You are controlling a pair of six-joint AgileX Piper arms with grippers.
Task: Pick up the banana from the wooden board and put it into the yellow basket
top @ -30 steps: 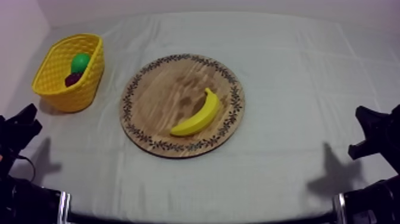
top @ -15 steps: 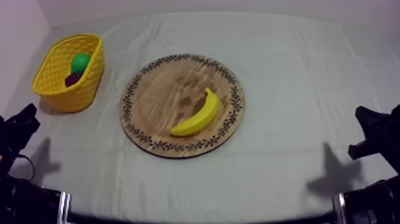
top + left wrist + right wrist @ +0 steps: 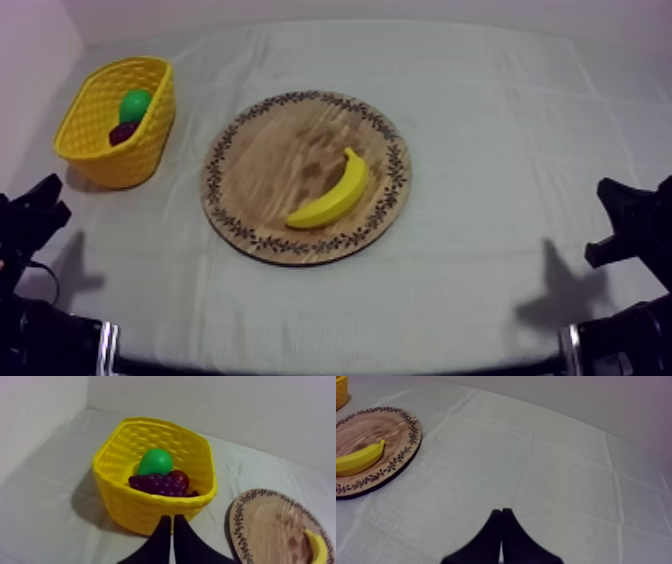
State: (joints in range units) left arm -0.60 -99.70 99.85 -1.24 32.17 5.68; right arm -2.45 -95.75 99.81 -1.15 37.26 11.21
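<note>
Banana (image 3: 333, 193) lies diagonal by board (image 3: 270, 150) right rim, clear bench (image 3: 480, 130) around; left tool (image 3: 170, 519), right tool (image 3: 501, 511) pinched together, empty.

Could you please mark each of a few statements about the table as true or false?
1. The banana lies on the wooden board, and the yellow basket stands apart from the board on the cloth. True.
2. The yellow basket is empty. False: it holds a pear, a bunch of grapes and a small red fruit.
3. The left gripper and the right gripper are both shut on nothing. True.
4. The right gripper touches the banana. False: it sits over bare cloth, well clear of the banana.
</note>
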